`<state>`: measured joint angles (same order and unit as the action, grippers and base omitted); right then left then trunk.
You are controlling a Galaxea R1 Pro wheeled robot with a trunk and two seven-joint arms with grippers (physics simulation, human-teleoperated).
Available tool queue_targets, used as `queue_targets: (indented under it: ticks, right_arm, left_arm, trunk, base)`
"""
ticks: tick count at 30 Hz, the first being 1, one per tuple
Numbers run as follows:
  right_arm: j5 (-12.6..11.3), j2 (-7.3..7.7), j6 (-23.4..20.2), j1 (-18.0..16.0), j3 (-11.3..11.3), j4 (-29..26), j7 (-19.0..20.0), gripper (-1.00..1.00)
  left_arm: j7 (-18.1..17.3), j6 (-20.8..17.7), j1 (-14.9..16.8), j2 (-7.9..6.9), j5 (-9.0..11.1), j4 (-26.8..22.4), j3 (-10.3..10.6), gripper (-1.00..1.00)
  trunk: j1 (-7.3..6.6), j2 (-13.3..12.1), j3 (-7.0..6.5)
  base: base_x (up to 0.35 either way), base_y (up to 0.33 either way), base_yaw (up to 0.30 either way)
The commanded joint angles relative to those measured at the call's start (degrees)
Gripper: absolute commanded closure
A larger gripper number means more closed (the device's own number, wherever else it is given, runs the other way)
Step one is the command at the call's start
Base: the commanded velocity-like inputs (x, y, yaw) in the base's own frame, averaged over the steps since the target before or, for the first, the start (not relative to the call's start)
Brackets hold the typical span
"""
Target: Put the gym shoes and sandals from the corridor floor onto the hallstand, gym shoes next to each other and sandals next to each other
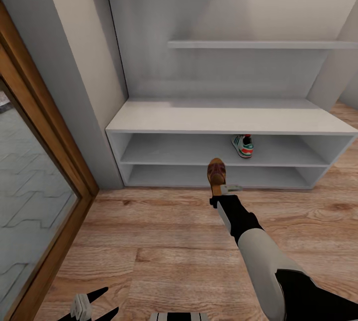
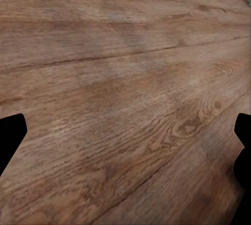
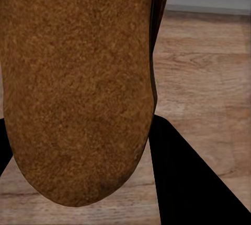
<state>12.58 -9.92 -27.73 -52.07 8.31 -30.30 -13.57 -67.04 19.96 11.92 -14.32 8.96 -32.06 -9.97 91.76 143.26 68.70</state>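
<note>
A sandal (image 1: 217, 172) is grasped by the right jaws; if clipped on the rack (image 1: 223, 121) edge, it could be dropped. The left jaws are released.

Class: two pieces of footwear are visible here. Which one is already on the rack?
The gym shoe, white with green stripes, on the upper open shelf. The brown sandal is held by the right gripper.

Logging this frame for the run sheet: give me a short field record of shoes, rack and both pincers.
held item: sandal, clamped in right pincer
sandal position: in the air, in front of the hallstand shelves
on rack: one gym shoe on the upper open shelf
bench top: nothing on it
left pincer: open, low over the corridor floor, holding nothing
</note>
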Motion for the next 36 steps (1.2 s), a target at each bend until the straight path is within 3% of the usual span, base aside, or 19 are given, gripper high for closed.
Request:
queue_targets:
  ticks: [1,9,21,36]
  right_arm:
    - [0.4,-0.08,-0.3,0.0,0.3,-0.1,0.0,1.00]
    - [0.4,-0.08,-0.3,0.0,0.4,0.0,-0.1,1.00]
    - [0.4,-0.08,-0.3,0.0,0.4,-0.1,-0.1,1.00]
    - [0.5,-0.08,-0.3,0.0,0.4,-0.2,-0.1,1.00]
  left_arm:
    - [-0.2,0.3,0.0,0.00,0.1,0.1,-0.1,-1.00]
    - [-0.4,0.3,0.1,0.19,0.0,-0.1,0.3,-1.00]
    - [-0.3,-0.4,0.2,2.49,-1.6,-1.0,6.6,-1.00]
    - [-0.2,-0.5,0.1,2.53,-1.3,-0.9,6.6,-1.00]
  trunk:
    - [-0.01,0.0,0.05]
    - [-0.01,0.0,0.27]
    - [-0.01,0.0,1.09]
    - [-0.01,0.0,2.02]
  base:
    - [0.000,0.000,0.000]
    - [0.000,0.000,0.056]
    - [0.000,0.000,0.146]
    - [0.003,0.000,0.136]
